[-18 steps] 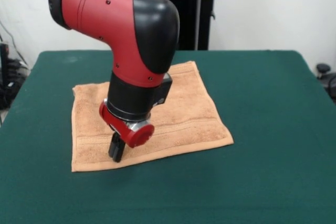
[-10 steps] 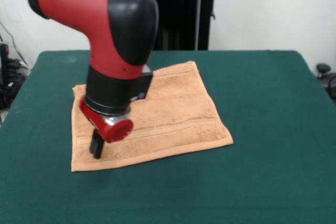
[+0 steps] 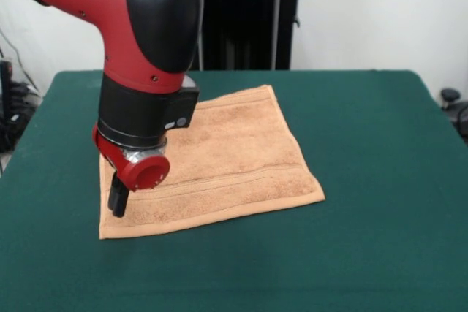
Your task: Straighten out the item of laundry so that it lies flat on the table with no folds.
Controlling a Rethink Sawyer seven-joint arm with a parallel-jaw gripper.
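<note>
The towel (image 3: 219, 162) lies spread out on the green worktop (image 3: 365, 180). It looks almost flat. No big fold shows on the part that can be seen. A thin stripe runs across it close to its near edge. Part of the towel hides behind the red and black arm (image 3: 139, 56), so that part cannot be checked.

The tool (image 3: 118, 201) hangs over the towel, close to the towel's near corner under the arm. Its black tip points down and seems to touch the cloth or sit just above it; which one is hard to tell. The tip looks like one dark piece, as the tool is together.

Almost all of the towel stretches away from the tool toward the towel's other side, along the stripe. So a smoothing move would likely go along the stripe or out past that corner. The job looks nearly done.
</note>
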